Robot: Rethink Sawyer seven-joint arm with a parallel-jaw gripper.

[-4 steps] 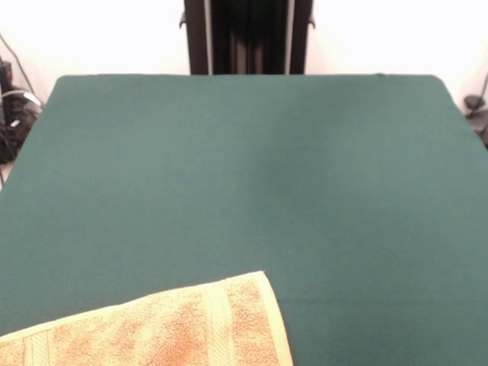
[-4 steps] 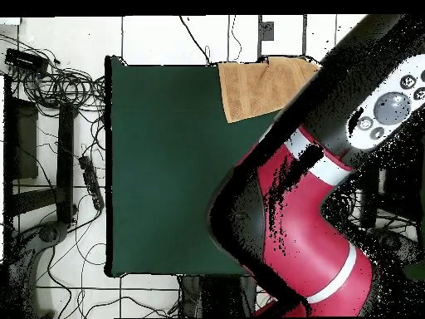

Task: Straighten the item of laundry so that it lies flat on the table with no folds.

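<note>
Orange-tan terry cloth marks the towel (image 1: 164, 328), which lies at the near edge of the table (image 1: 244, 175) in the front view, towards the left, cut off by the bottom of that picture; from overhead it sits at the top edge of the green cloth, right of the middle, with its right part hidden under the red and black arm (image 2: 307, 241). What shows of it looks mostly spread out, with a flat woven band running near its free end and one corner lying well onto the green, but whether folds remain in the hidden part cannot be told, and it may hang a little over the table's edge. It should handle as a light, soft, limp thing: it will drape and bunch when lifted and drag on the cloth surface when pulled, and it is not fragile. The best hold is probably a pinch at the exposed corner or along the firmer border band, where the fabric is thin. The tool itself does not show in either view, so its state cannot be told.
</note>
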